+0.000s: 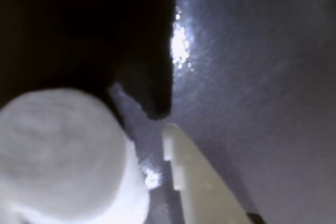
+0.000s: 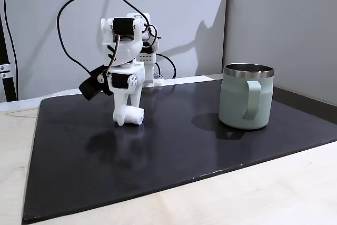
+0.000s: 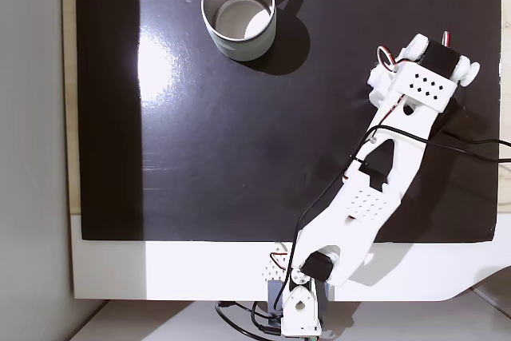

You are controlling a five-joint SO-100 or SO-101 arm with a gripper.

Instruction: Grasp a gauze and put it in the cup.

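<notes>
The arm is bent low over the black mat [image 2: 158, 146], its jaws down at the roll of gauze [image 2: 135, 115], which lies on the mat left of centre in the side-on fixed view. From the wrist view the gauze [image 1: 63, 156] fills the lower left, with a white finger [image 1: 202, 187] just to its right and a dark shadow above. The jaws look parted around the roll, not yet pinched on it.

What worries me is the roll's softness and roundness: if the fingers close off-centre, it could squirt out or roll away across the mat. The cup [image 2: 246, 98] also stands well apart, so a weak hold might drop it on the way.

The top-down fixed view shows the cup [image 3: 237, 12] is hollow and unfilled, which the side view cannot; there the arm [image 3: 383, 173] covers the gauze.
</notes>
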